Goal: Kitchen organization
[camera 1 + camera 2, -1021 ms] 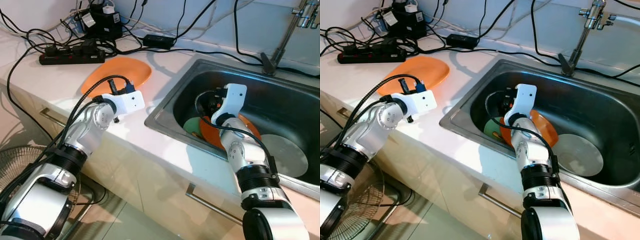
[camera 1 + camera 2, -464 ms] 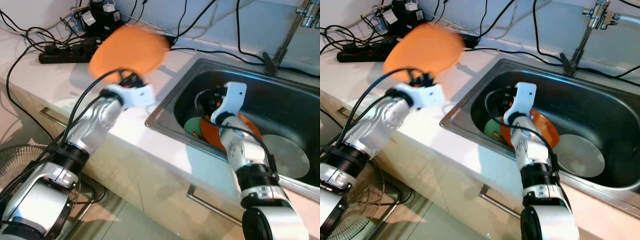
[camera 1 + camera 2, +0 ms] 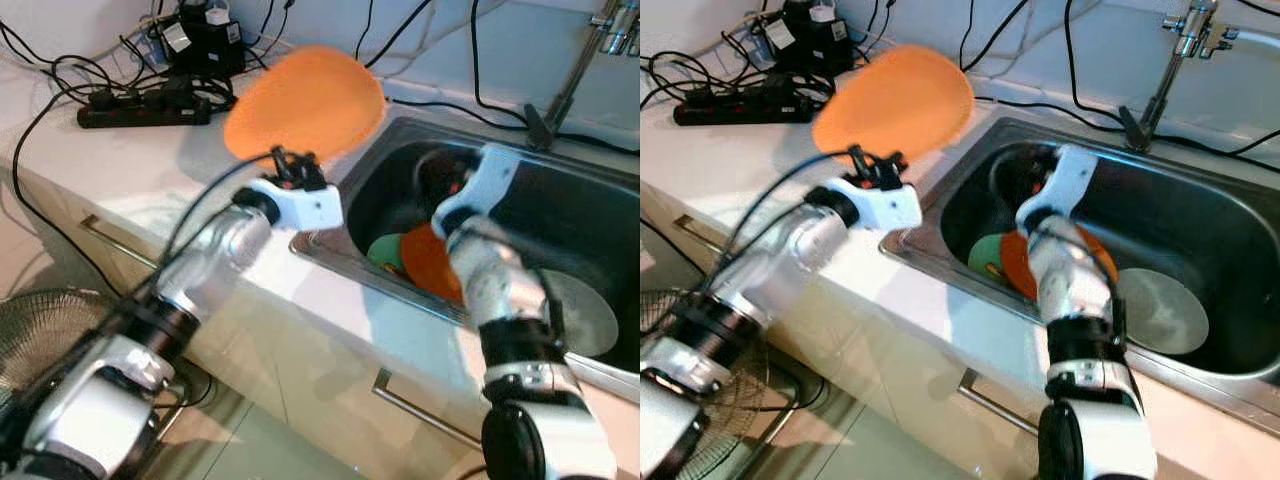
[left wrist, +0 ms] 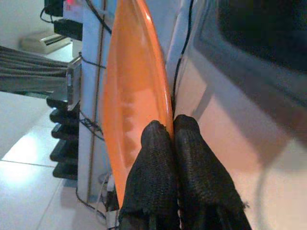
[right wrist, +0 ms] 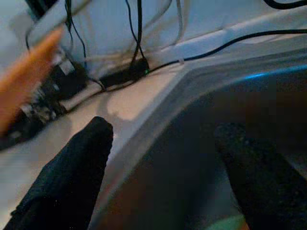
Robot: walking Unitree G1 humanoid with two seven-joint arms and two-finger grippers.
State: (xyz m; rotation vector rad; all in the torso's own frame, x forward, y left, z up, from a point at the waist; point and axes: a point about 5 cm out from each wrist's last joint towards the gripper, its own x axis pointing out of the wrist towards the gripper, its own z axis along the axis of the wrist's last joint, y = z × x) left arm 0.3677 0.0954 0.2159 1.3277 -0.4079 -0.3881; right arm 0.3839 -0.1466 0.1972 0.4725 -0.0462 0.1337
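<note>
One orange plate (image 3: 305,103) is up in the air, tilted, above the white counter (image 3: 130,160) just left of the steel sink (image 3: 590,215). The left gripper (image 4: 170,132) has its fingers pinched together on the plate's rim. Down in the sink lie another orange dish (image 3: 432,262), a green one (image 3: 383,250) beside it, and a grey plate (image 3: 585,310) further right. The right gripper (image 5: 163,158) hovers over the sink with its fingers spread wide, holding nothing. Black cables and a power strip (image 3: 140,105) clutter the far left of the counter.
</note>
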